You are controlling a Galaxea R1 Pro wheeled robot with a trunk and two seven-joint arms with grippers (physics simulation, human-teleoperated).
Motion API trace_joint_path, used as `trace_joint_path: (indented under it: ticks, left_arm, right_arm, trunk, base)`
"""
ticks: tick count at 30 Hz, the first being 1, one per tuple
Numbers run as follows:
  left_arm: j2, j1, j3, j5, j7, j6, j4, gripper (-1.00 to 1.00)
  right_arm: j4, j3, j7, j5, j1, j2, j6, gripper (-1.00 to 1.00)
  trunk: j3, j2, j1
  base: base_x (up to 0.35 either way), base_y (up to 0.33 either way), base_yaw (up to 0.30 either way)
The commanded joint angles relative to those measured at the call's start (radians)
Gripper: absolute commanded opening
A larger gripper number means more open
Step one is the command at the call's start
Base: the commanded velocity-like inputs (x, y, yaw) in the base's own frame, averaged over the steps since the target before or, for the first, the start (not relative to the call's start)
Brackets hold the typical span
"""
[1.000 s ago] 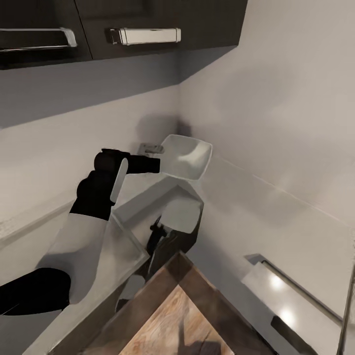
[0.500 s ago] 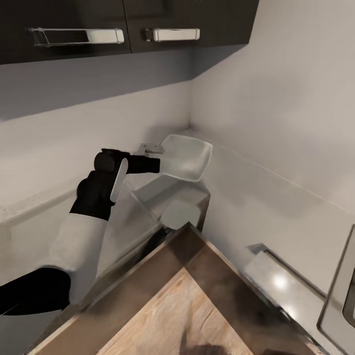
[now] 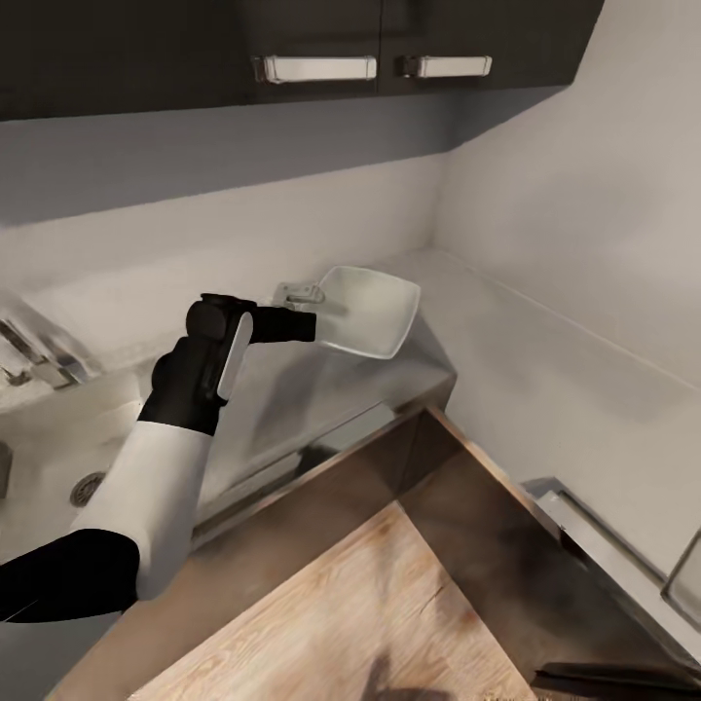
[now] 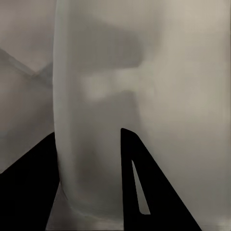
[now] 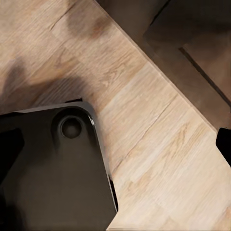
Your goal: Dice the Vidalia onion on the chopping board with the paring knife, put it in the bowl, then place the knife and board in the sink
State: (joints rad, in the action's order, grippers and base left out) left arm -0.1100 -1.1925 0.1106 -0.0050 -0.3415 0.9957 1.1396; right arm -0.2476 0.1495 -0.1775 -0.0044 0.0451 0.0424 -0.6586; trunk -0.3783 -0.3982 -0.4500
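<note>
The bowl [image 3: 362, 312] could slip or tip out of the grasp, because the left gripper [image 3: 313, 313] pinches only its near rim and the whole bowl hangs tilted beyond the fingers, lifted above the countertop [image 3: 428, 365] near that counter's front corner. In the left wrist view the two dark fingers [image 4: 139, 183] straddle the bowl's pale wall [image 4: 96, 120], closed on it. The sink [image 3: 58, 467] lies along the counter, well apart from the bowl. Whether the right gripper is wide or narrow I cannot tell.

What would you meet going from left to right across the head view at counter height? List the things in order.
Tap → sink → left gripper → bowl → bare countertop.
</note>
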Motion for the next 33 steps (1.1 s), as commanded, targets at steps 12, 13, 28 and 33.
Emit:
trace_joint_path:
  ticks: [12, 13, 28, 33]
  left_arm:
    - [0.0, -0.001, 0.0, 0.002, -0.002, 0.005, 0.0, -1.0]
    - [0.0, -0.001, 0.0, 0.003, -0.002, 0.005, 0.0, -1.0]
    - [0.001, -0.001, 0.0, 0.004, -0.002, 0.005, -0.007, -1.0]
    - [0.004, -0.001, -0.001, 0.006, -0.002, 0.006, -0.009, -1.0]
  right_arm:
    - [-0.002, 0.002, 0.0, -0.001, 0.001, 0.001, -0.001, 1.0]
    - [-0.002, 0.002, 0.0, -0.002, 0.001, 0.001, -0.001, 1.0]
    - [-0.002, 0.002, 0.001, -0.002, 0.001, 0.001, -0.001, 1.0]
    - [-0.002, 0.002, 0.001, -0.002, 0.001, 0.001, -0.001, 1.0]
  trunk:
    - [-0.001, -0.002, 0.0]
    - [-0.001, -0.002, 0.0]
    - [-0.001, -0.002, 0.0]
    - [-0.001, -0.002, 0.0]
  base:
    - [-0.331, 0.105, 0.281]
    - [-0.331, 0.101, 0.281]
    - [-0.329, 0.08, 0.231]
    - [-0.326, 0.016, 0.018]
